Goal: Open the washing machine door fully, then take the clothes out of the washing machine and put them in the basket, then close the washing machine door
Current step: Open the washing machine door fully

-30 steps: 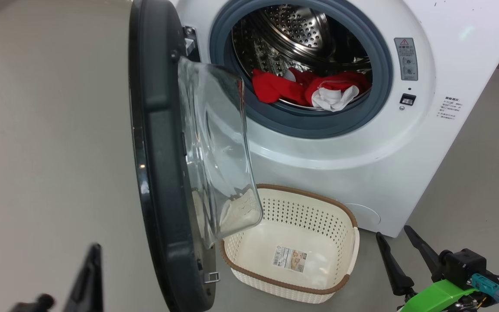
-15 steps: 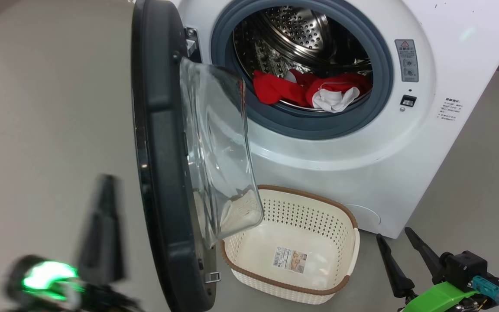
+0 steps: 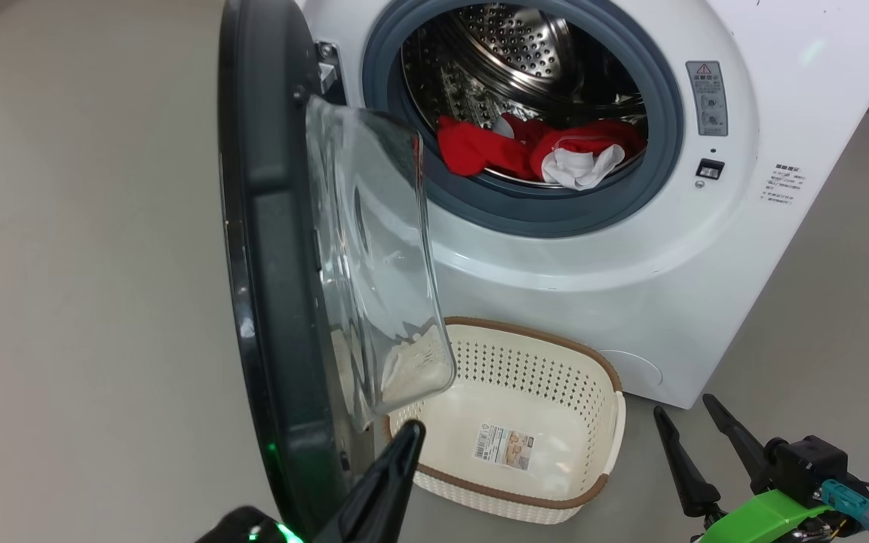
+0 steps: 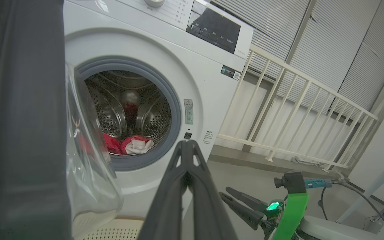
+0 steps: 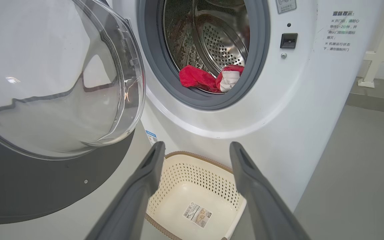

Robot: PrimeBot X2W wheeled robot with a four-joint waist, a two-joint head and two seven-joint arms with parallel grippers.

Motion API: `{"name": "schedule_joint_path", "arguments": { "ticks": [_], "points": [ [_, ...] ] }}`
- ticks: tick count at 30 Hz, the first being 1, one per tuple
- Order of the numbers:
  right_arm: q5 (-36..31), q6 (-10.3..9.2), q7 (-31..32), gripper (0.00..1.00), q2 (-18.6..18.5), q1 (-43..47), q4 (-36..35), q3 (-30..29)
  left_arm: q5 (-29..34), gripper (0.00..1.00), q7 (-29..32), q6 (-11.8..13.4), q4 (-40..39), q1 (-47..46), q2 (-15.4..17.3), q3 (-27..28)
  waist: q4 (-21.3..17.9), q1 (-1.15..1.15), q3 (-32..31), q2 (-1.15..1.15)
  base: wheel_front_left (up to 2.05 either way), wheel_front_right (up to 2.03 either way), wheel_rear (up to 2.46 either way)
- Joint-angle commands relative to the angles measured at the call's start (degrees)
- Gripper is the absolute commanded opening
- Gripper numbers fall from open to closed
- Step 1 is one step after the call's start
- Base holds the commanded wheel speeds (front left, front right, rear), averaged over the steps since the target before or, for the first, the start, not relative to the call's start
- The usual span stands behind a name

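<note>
The big white front-loading washing machine point(image 3: 555, 286) has its round black-rimmed glass door point(image 3: 268, 226) open (edge-on to me). The cream perforated plastic basket point(image 3: 540, 337) stands below it; soft red-and-white clothes point(image 3: 480, 147) lie in the drum point(image 3: 525, 45). My left gripper point(image 3: 409, 441) is pressed together, my right gripper point(image 3: 682, 407) spread apart.

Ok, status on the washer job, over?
Left gripper shut, empty, at door edge. Right gripper open, empty, beside basket. Clothes in washing machine, basket empty. Door swung out, crowding basket.
</note>
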Motion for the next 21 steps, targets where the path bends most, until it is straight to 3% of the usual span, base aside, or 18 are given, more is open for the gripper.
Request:
{"name": "schedule_joint_path", "arguments": {
  "ticks": [1,8,21],
  "points": [
    [-0.5,0.02,-0.5,1.00,-0.6,-1.5,-1.6,1.2,-0.8,0.00,1.0,0.3,-0.2,-0.6,0.0,1.5,-0.1,0.00,0.1,0.00,0.00,0.00,0.00],
    [-0.6,0.02,-0.5,1.00,-0.6,-1.6,-1.7,0.7,-3.9,0.00,4.2,2.4,5.5,-0.6,-0.4,2.2,-0.2,0.00,0.2,0.00,0.00,0.00,0.00],
    [-0.7,0.02,-0.5,1.00,-0.5,-1.5,-2.0,0.5,-4.0,0.00,5.8,6.5,10.3,-0.2,-0.2,3.8,-0.1,0.00,0.2,0.00,0.00,0.00,0.00]
  ]
}}
